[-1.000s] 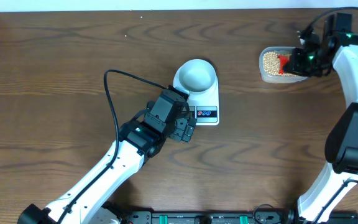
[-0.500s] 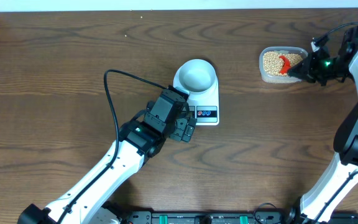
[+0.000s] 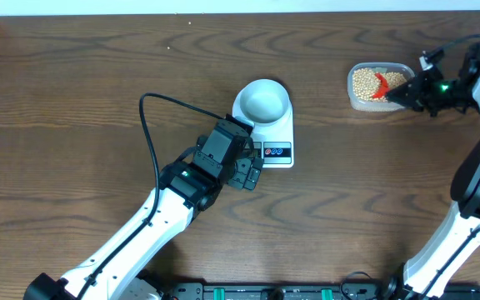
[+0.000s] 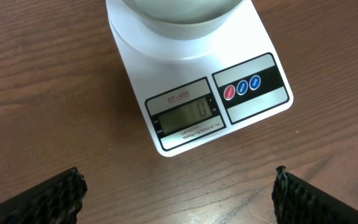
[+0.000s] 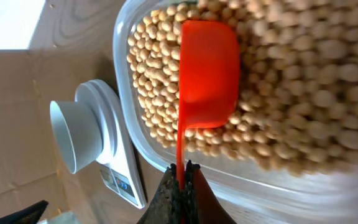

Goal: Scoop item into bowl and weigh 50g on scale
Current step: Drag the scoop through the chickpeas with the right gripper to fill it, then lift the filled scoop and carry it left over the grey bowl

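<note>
The pale blue-white bowl [image 3: 263, 99] stands empty on the white scale [image 3: 275, 143]; the scale's display [image 4: 184, 115] reads 0. Tan beans [image 3: 362, 82] fill a clear plastic tub [image 3: 353, 101] at the far right. My right gripper [image 3: 408, 92] is shut on the handle of a red scoop [image 3: 380, 85], whose bowl lies among the beans [image 5: 278, 93] in the tub. The scoop [image 5: 207, 68] looks empty in the right wrist view, where my right gripper [image 5: 180, 169] pinches its thin handle. My left gripper [image 4: 179, 186] is open and empty, just in front of the scale.
A black cable [image 3: 150, 133] loops over the table left of the scale. The brown wooden table [image 3: 73, 92] stretches left and front. The tub sits near the table's far right edge.
My right gripper has turned a little at the tub's right side, and the red scoop has shifted within the beans. The left arm, bowl and scale have not moved.
</note>
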You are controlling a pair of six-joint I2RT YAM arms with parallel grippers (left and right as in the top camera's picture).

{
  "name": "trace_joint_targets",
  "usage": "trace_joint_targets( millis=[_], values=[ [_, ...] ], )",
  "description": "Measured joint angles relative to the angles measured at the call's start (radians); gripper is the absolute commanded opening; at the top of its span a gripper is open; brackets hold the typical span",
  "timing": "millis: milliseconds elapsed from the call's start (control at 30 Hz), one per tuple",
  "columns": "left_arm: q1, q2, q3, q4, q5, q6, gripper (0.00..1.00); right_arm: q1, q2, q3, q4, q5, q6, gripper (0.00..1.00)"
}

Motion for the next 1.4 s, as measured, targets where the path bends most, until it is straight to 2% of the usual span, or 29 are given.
trace_joint_targets(
  millis=[1067,1400],
  values=[
    [0.0,0.0,0.0,0.0,0.0,0.0,0.98,-0.132,0.004,0.0,-0.076,-0.195,-0.123,0.01],
    [0.0,0.0,0.0,0.0,0.0,0.0,0.98,-0.166,0.004,0.0,-0.15,-0.284,-0.201,0.01]
  ],
)
